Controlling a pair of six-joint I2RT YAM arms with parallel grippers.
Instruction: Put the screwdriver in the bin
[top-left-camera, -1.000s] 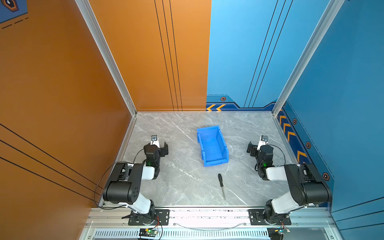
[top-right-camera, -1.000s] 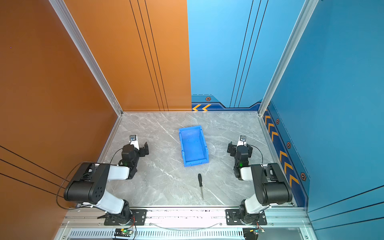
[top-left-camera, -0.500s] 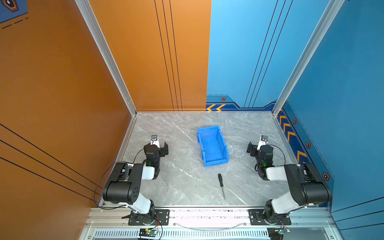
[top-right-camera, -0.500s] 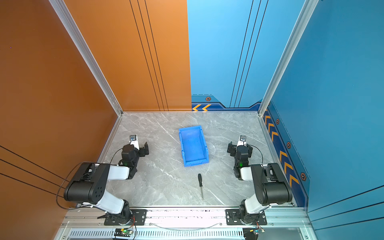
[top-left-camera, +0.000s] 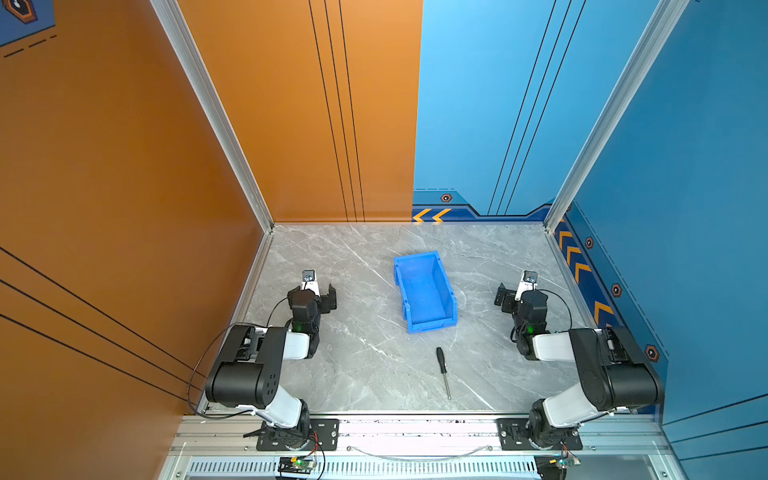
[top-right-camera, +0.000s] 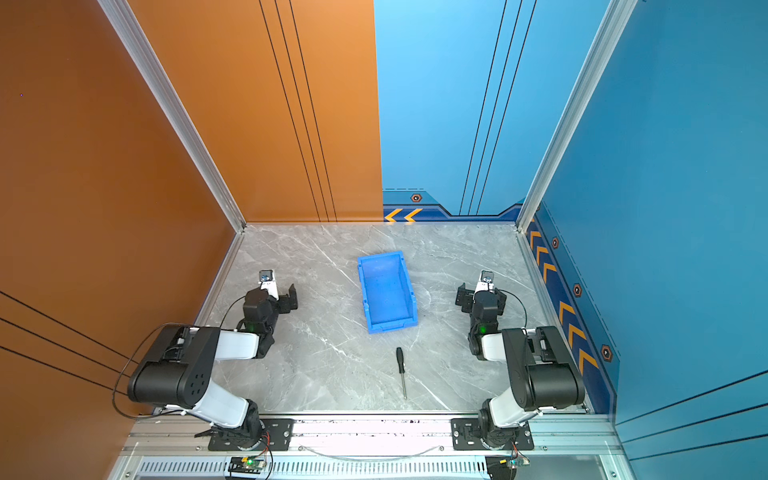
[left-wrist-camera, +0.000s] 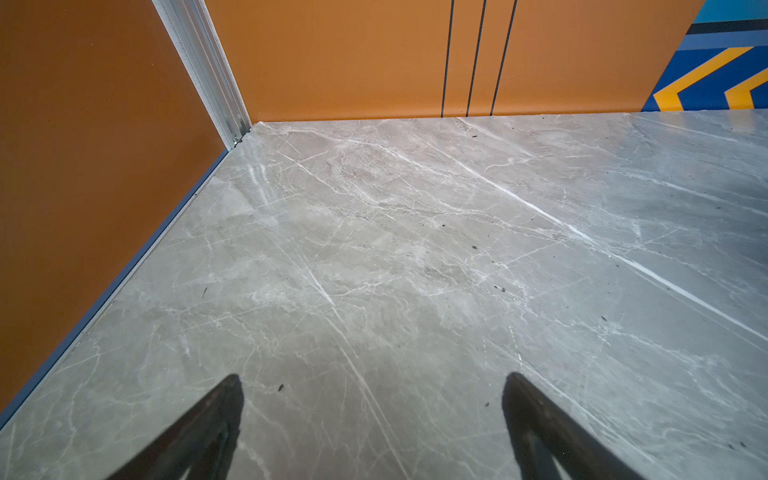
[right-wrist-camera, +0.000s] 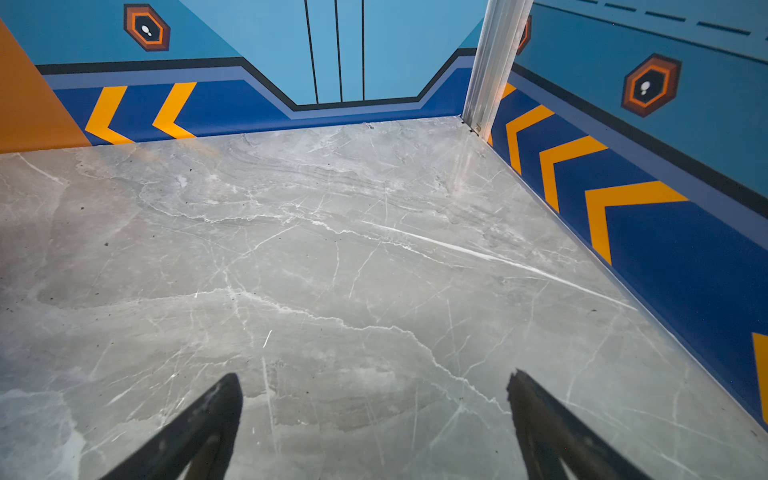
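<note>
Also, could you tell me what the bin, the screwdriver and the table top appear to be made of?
The bin: probably moulded plastic, uniform bright blue with a soft sheen. The screwdriver: black handle, likely plastic or rubber; thin silvery shaft, apparently metal. The table top: grey with white veins and faint reflections, so polished marble or a marble-look laminate.

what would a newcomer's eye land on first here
The bright blue bin, open and empty, stands out near the middle of the grey marble table. The small black-handled screwdriver lies flat just short of its lowered lip, not touching it, handle toward the bin. The left claw and right claw hang open over bare marble at either side, holding nothing.
</note>
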